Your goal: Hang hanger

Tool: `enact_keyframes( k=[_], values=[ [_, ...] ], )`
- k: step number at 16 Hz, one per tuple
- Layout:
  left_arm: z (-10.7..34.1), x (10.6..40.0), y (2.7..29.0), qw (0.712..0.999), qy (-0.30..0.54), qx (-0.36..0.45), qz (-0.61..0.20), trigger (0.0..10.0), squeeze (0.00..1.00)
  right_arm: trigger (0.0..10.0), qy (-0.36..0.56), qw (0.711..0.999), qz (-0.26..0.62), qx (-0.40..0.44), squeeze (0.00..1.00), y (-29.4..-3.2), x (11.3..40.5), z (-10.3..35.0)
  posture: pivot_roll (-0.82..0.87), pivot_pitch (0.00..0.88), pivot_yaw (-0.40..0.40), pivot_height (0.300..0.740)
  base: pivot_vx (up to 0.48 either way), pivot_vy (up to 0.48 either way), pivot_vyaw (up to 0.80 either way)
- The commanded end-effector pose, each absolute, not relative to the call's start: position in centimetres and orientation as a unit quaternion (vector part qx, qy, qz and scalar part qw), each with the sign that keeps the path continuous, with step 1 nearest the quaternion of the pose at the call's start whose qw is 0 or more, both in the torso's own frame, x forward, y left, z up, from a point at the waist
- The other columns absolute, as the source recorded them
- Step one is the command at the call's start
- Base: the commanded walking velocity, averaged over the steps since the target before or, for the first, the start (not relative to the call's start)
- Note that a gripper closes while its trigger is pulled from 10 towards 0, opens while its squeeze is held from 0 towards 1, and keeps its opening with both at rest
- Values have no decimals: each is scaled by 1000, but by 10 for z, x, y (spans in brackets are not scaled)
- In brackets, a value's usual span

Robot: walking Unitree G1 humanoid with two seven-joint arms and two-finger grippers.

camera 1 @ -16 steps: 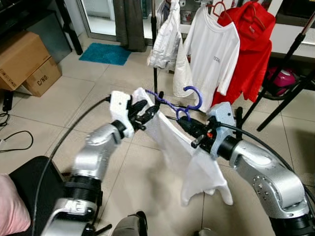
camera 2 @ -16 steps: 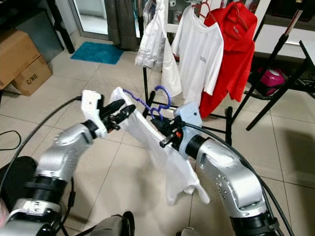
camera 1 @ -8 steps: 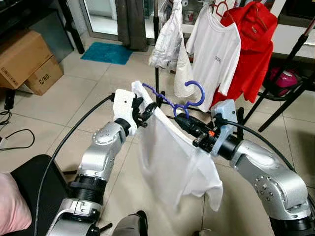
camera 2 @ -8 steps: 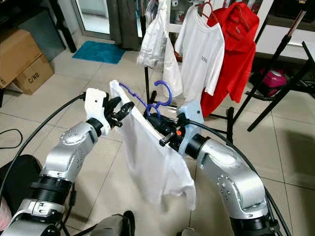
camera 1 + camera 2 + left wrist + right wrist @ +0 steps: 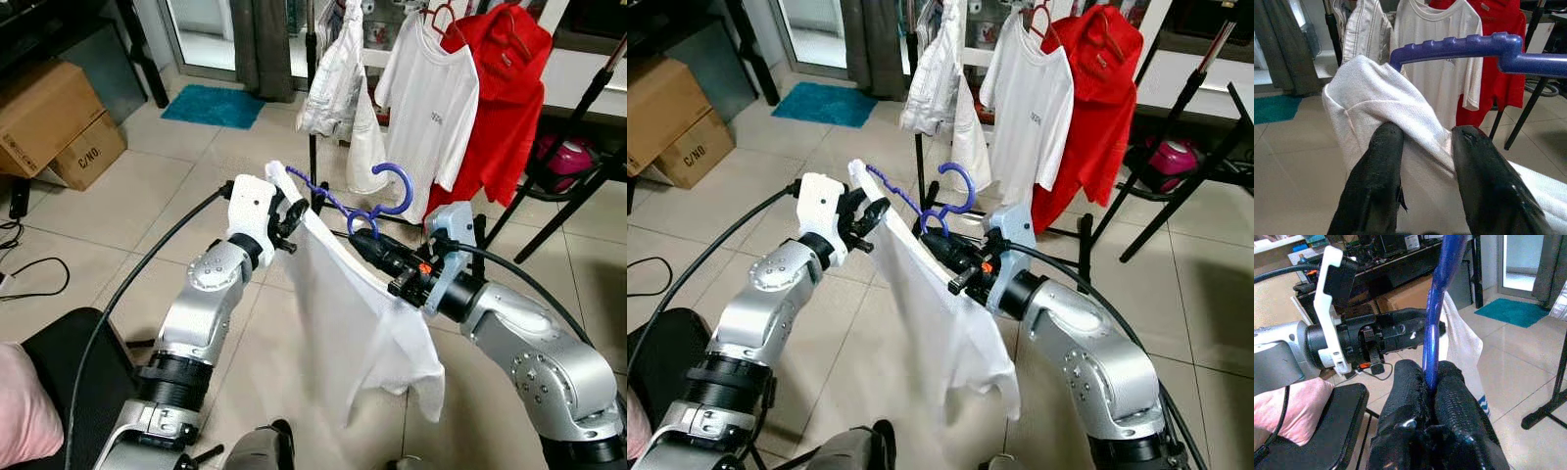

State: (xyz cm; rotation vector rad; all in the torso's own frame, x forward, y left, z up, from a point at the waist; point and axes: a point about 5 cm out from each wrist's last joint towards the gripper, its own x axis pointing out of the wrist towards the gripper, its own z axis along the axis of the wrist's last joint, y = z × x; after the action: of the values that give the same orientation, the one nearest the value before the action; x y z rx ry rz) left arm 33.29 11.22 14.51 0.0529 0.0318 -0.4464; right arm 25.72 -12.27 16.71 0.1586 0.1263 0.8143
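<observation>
Head cam, left eye: the blue hanger (image 5: 364, 201) is up in front of the robot with a white shirt (image 5: 361, 323) draped on it, hook curling upward. The right gripper (image 5: 361, 238) is clamped on the hanger right at the base of the hook, forearm reaching in from the lower right and angled up toward the middle. The left gripper (image 5: 294, 211) pinches the shirt's shoulder at the hanger's far left end, elbow bent, forearm rising from the lower left. The rest of the shirt hangs loose below the two grippers, above the tiled floor (image 5: 118, 235).

Right eye: same deal. Behind the hanger there's a clothes rack (image 5: 921, 147) with a white t-shirt (image 5: 1027, 108) and a red garment (image 5: 1097, 88) on it, well apart from the hanger. Cardboard boxes (image 5: 666, 117) off to the robot's left, teal mat (image 5: 823, 103) further back.

Left wrist cam: both black fingers (image 5: 1376, 186) are squeezed onto a bunched fold of white fabric, and the ridged blue hanger arm pokes out of the cloth just beyond the fingertips.

Right wrist cam: fingers (image 5: 1410, 401) shut tight around the blue hanger stem, which runs straight up out from between them. The left arm's wrist sits just beyond, with a pink cushion (image 5: 1288, 401) on a black seat below.
</observation>
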Motion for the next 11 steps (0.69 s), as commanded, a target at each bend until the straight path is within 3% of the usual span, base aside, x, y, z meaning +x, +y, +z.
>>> enact_keyframes(
  k=[1,6,11],
  values=[
    [143,333,113,975,19,25,-221,0,0,10000,47,906,413,81,0,-121,255,172,-68,85,80,740,0,0,0],
    [146,340,121,977,21,22,-213,0,0,10000,47,904,418,78,0,-121,253,173,-72,76,84,740,0,0,0],
    [155,340,119,972,1,12,-234,0,0,10000,57,918,393,22,0,-126,258,167,-73,81,84,740,0,0,0]
  ],
)
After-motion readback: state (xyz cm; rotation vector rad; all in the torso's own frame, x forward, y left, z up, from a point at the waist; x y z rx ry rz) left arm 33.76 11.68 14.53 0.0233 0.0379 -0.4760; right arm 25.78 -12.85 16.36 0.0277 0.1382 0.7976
